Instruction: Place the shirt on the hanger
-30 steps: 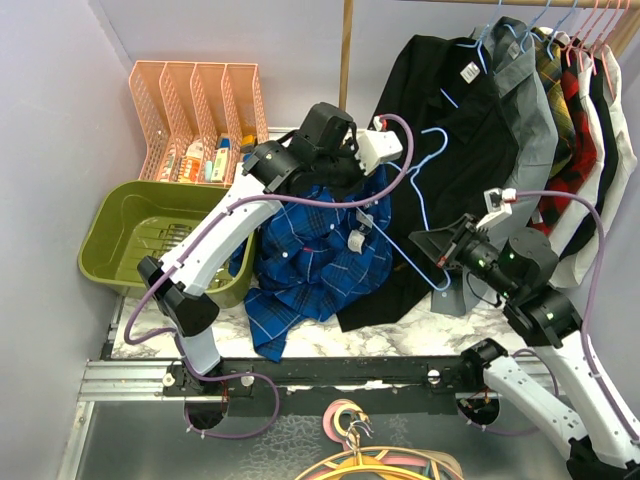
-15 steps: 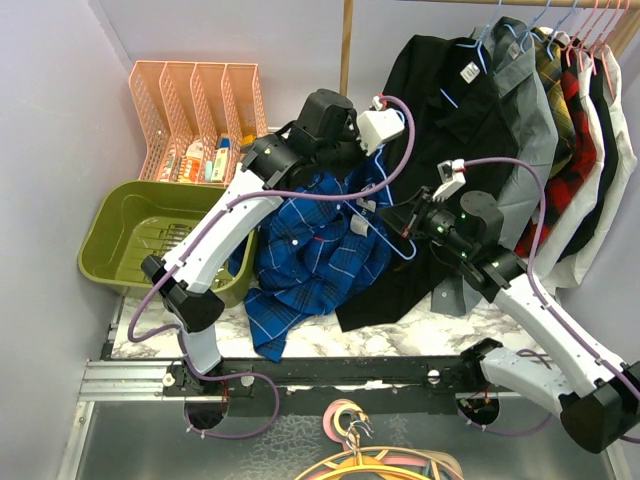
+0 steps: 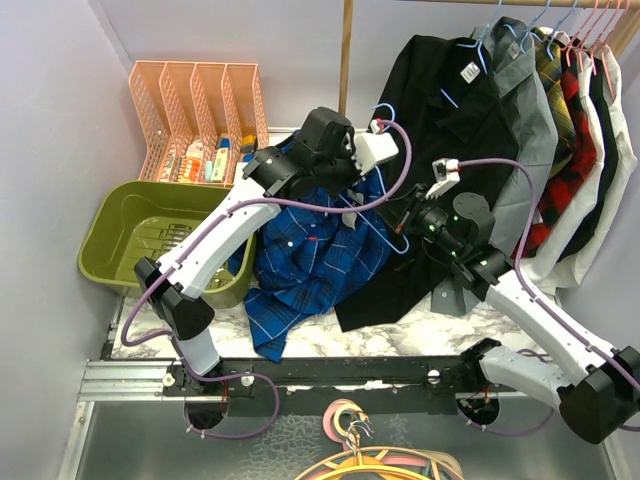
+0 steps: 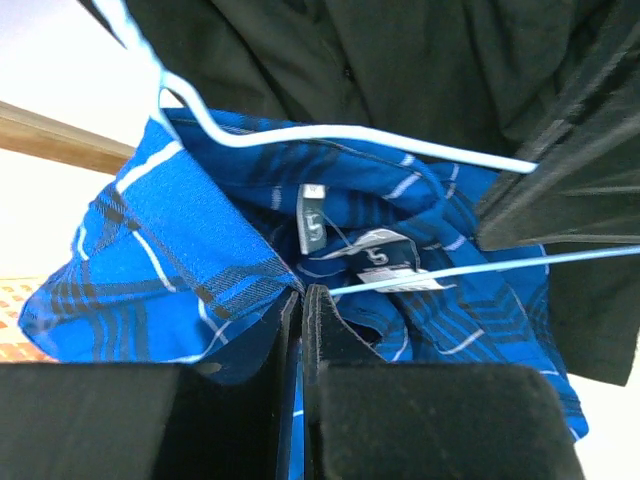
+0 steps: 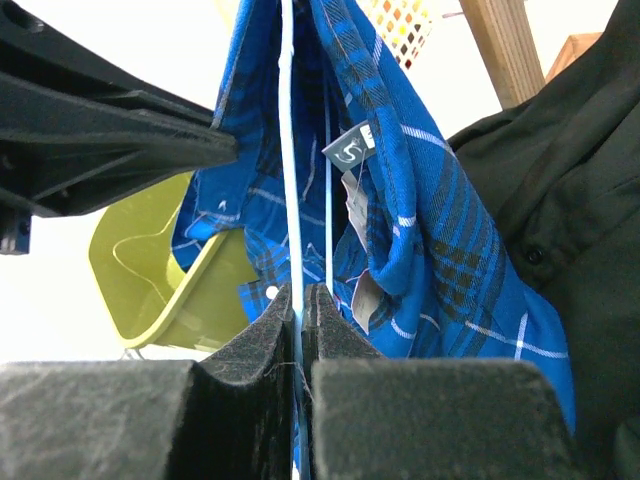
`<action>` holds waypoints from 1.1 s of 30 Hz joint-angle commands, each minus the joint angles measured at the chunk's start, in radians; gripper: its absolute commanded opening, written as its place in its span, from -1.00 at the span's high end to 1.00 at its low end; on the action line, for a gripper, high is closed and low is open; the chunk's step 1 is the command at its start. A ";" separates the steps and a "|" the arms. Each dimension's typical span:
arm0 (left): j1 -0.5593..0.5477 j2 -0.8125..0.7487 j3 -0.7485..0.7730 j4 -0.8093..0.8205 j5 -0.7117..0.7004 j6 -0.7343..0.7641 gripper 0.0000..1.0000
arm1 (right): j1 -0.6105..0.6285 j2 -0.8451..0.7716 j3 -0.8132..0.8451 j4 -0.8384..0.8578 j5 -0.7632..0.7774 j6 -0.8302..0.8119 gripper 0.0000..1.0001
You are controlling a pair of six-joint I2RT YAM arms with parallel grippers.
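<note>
The blue plaid shirt [image 3: 310, 255] hangs bunched from my left gripper [image 3: 347, 192], which is shut on the fabric by the collar [image 4: 301, 292]. The collar opening with its white size tags [image 4: 375, 255] faces the left wrist view. The thin light-blue hanger [image 3: 388, 205] is pinched in my right gripper [image 3: 403, 218], whose jaws are shut on one wire [image 5: 300, 290]. One hanger arm [image 4: 350, 133] crosses the top of the collar and another wire [image 4: 470, 268] runs into the opening. The hook [image 3: 383, 108] points up toward the back wall. The wires [image 5: 289, 150] stand right beside the hanging shirt [image 5: 420, 200].
A black shirt [image 3: 450, 130] hangs just behind both grippers, with several more shirts [image 3: 570, 120] on the rail to its right. A wooden post [image 3: 346, 50] rises at the back. An olive basin [image 3: 140, 230] and a pink file rack [image 3: 195, 110] stand left. Spare hangers [image 3: 370, 455] lie in front.
My right arm has swung left and carried the hanger farther across the blue shirt's collar. The left gripper kept its hold, shifting only slightly.
</note>
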 commanded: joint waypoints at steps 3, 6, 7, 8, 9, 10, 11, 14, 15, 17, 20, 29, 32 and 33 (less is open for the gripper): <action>-0.005 -0.050 -0.037 -0.109 0.250 0.022 0.39 | -0.008 0.022 -0.076 0.240 0.029 0.004 0.98; -0.005 -0.052 -0.047 -0.235 0.415 0.109 -0.87 | -0.008 0.018 -0.147 0.326 0.023 0.003 0.97; -0.005 -0.052 -0.047 -0.283 0.471 0.151 -0.97 | -0.007 0.021 -0.167 0.356 0.017 -0.001 0.98; -0.005 -0.060 -0.055 -0.316 0.523 0.188 -0.98 | -0.006 0.024 -0.189 0.380 0.008 -0.010 0.98; 0.003 -0.077 -0.070 -0.316 0.537 0.207 -0.99 | -0.005 0.031 -0.204 0.398 0.001 -0.019 0.98; 0.023 -0.097 -0.087 -0.291 0.536 0.213 -0.99 | -0.002 0.038 -0.216 0.416 -0.005 -0.032 0.98; 0.056 -0.118 -0.094 -0.247 0.543 0.208 -0.99 | 0.002 0.044 -0.229 0.434 -0.009 -0.049 0.98; 0.235 -0.086 -0.004 -0.216 0.668 0.250 -0.98 | 0.007 0.064 -0.280 0.511 -0.013 -0.094 0.98; 0.297 -0.068 0.020 -0.195 0.721 0.251 -0.97 | 0.007 0.074 -0.295 0.544 -0.018 -0.110 0.98; 0.389 -0.048 0.028 -0.136 0.810 0.302 -0.97 | 0.009 0.102 -0.314 0.592 -0.038 -0.143 0.98; 0.424 0.018 0.066 -0.179 0.878 0.490 -0.95 | 0.010 0.148 -0.312 0.620 -0.096 -0.199 0.98; 0.420 0.227 0.266 -0.378 0.949 0.789 -0.82 | 0.012 0.196 -0.324 0.686 -0.228 -0.277 0.98; 0.416 0.237 0.251 -0.345 0.941 0.801 -0.82 | 0.013 0.188 -0.328 0.684 -0.246 -0.294 0.98; 0.416 0.238 0.241 -0.326 0.934 0.797 -0.79 | 0.013 0.183 -0.330 0.684 -0.248 -0.299 0.97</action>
